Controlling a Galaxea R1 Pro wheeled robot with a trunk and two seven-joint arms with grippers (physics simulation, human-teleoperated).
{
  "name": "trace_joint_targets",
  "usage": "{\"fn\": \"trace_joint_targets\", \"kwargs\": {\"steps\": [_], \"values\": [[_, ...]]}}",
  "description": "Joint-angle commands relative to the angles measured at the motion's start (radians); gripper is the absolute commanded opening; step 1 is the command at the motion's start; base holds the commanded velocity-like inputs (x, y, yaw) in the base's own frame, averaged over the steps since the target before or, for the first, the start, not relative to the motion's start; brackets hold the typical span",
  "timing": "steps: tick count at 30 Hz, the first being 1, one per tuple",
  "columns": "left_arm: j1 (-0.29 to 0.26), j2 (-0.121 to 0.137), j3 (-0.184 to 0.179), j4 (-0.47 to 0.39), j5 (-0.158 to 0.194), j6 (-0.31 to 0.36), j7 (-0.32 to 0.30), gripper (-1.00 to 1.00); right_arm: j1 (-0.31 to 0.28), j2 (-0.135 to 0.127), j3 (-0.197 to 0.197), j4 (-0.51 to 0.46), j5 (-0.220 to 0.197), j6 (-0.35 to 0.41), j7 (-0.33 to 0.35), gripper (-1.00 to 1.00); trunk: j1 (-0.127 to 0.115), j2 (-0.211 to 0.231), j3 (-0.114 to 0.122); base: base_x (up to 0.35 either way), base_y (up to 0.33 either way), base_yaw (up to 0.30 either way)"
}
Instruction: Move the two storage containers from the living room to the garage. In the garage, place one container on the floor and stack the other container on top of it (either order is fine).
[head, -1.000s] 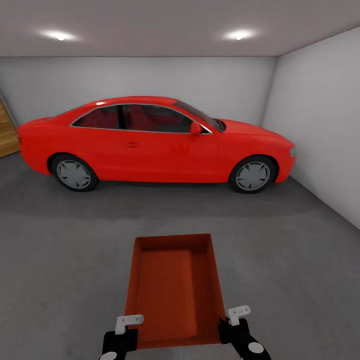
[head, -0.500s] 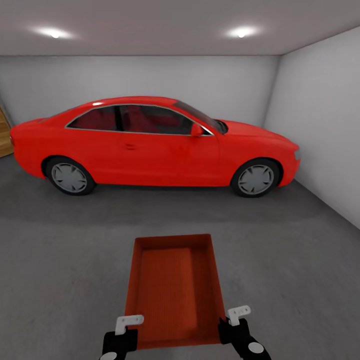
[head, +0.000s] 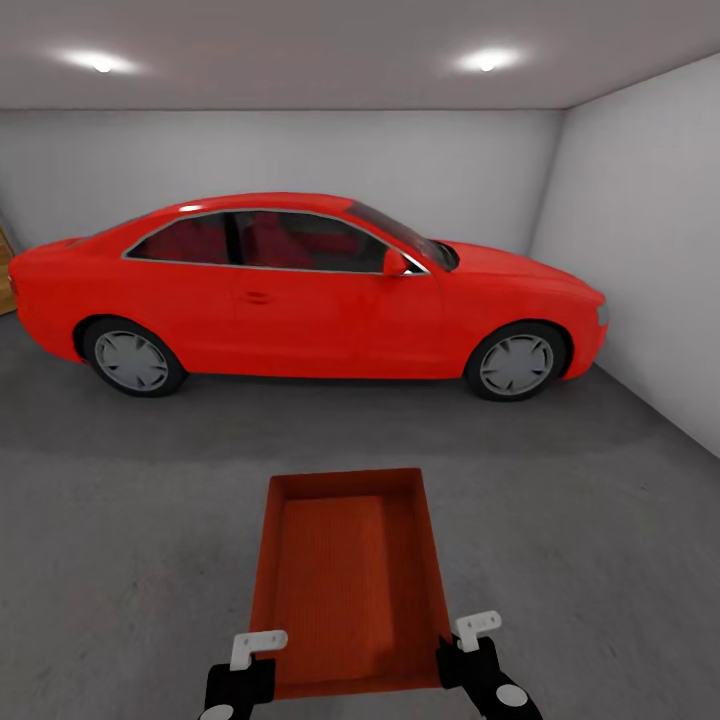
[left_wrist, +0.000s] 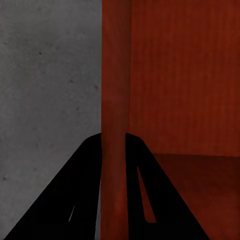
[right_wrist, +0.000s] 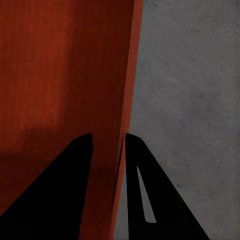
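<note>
The left gripper, black with white-tipped fingers, is clamped on the left side wall of an orange-red, open-topped rectangular storage container with thin walls and a finely ribbed base; in the left wrist view its two dark fingers straddle that wall, one outside and one inside the bin. The right gripper is likewise closed over the opposite side wall, its fingers on either side of the thin rim in the right wrist view. The container is held level between both grippers, close in front of the robot, above the dark grey mottled concrete floor. Farther ahead a large glossy red car stands side-on before a plain white back wall, with a white side wall at the right and two ceiling lights above.
</note>
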Motion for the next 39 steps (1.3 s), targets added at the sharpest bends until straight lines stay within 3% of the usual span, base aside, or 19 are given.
{"fn": "trace_joint_targets", "kwargs": {"steps": [1, 39], "values": [[0.0, -0.024, -0.003, 0.0, 0.066, 0.006, -0.019, -1.0, -0.001, 0.001, -0.009, -0.005, -0.058, -0.043, -0.039, -1.0, 0.001, -0.002, -0.002, 0.017, 0.0, 0.0], [0.0, -0.024, -0.003, 0.0, 0.066, 0.006, -0.019, -1.0, -0.001, 0.0, -0.009, -0.005, -0.058, -0.046, -0.039, -1.0, 0.001, -0.002, -0.002, 0.001, 0.0, 0.0]]}}
